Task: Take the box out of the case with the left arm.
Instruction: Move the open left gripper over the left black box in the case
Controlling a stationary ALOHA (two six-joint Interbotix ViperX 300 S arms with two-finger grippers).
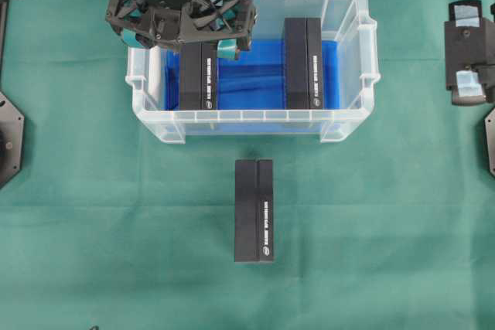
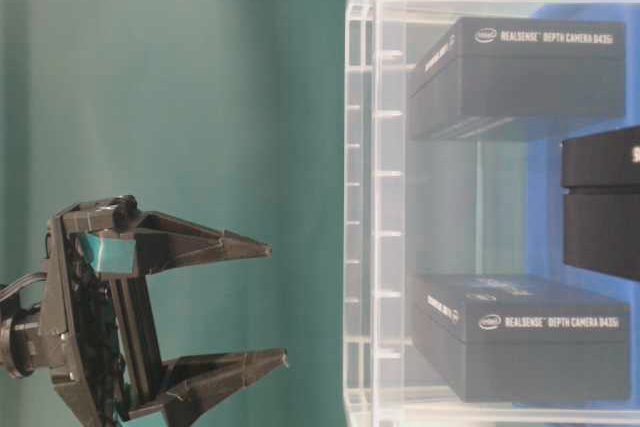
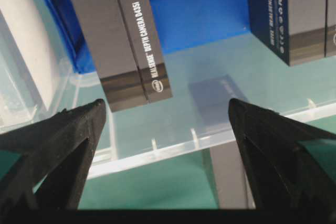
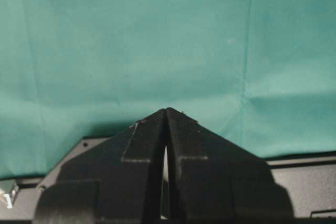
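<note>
Left gripper, jaws wide apart, empty, hangs over the left box in the case. I judge the left box its target: directly below, long axis near-to-far.

Clear plastic case with a bright blue floor sheet, black boxes with white lettering, black left gripper with teal pads, green counter.

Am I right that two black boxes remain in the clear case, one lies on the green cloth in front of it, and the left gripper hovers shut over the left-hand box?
Not quite: the left gripper is open, its jaws spread wide in the left wrist view. Two boxes, the left-hand box and the right-hand box, do sit in the case, with a third box on the cloth.
</note>
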